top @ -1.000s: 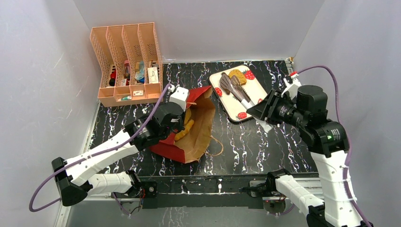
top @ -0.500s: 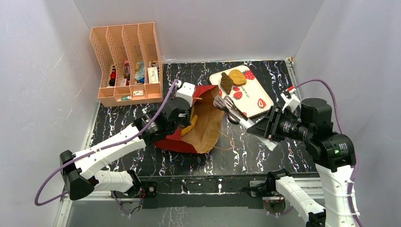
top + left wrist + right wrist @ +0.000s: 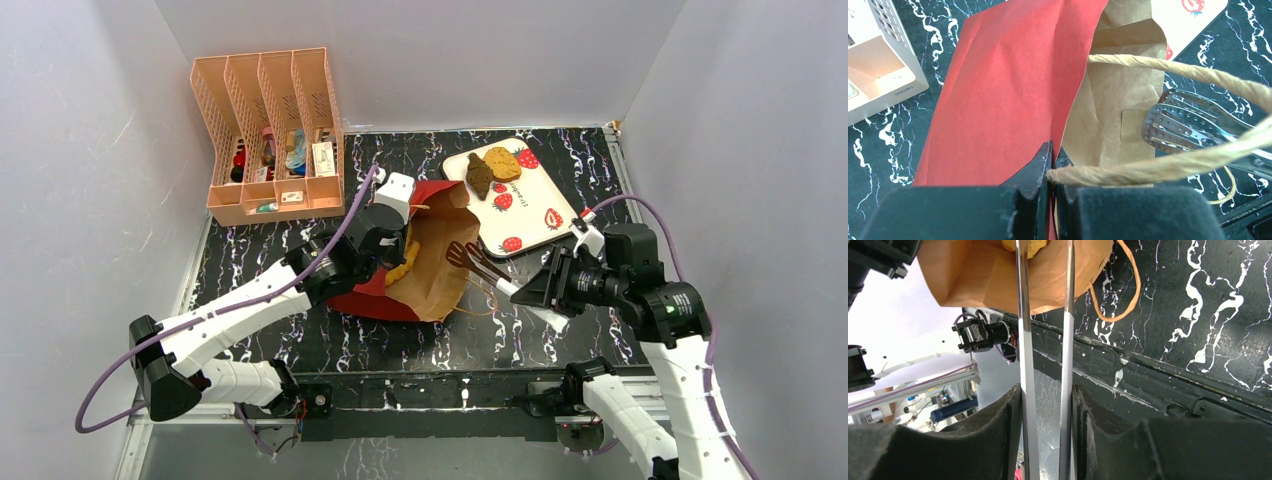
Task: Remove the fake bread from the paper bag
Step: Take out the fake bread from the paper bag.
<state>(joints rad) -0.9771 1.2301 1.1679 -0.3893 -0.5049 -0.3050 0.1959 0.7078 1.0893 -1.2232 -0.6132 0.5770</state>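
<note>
- Black white-veined table [image 3: 480, 340], white walls [image 3: 420, 60]; peach organiser [image 3: 265, 130] at 11 o'clock, strawberry tray [image 3: 535, 180] at 1.
- Centre: left gripper [image 3: 1050, 160] pinches paper bag [image 3: 425, 285]; right gripper [image 3: 1046, 395] grips tongs [image 3: 1173, 125].

Red paper bag [image 3: 372, 297] lies on its side, mouth open; yellow fake bread [image 3: 405, 266] inside.

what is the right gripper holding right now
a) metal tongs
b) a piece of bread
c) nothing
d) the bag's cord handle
a: the right gripper is shut on the metal tongs, whose tips point at the open mouth of the paper bag.
</note>
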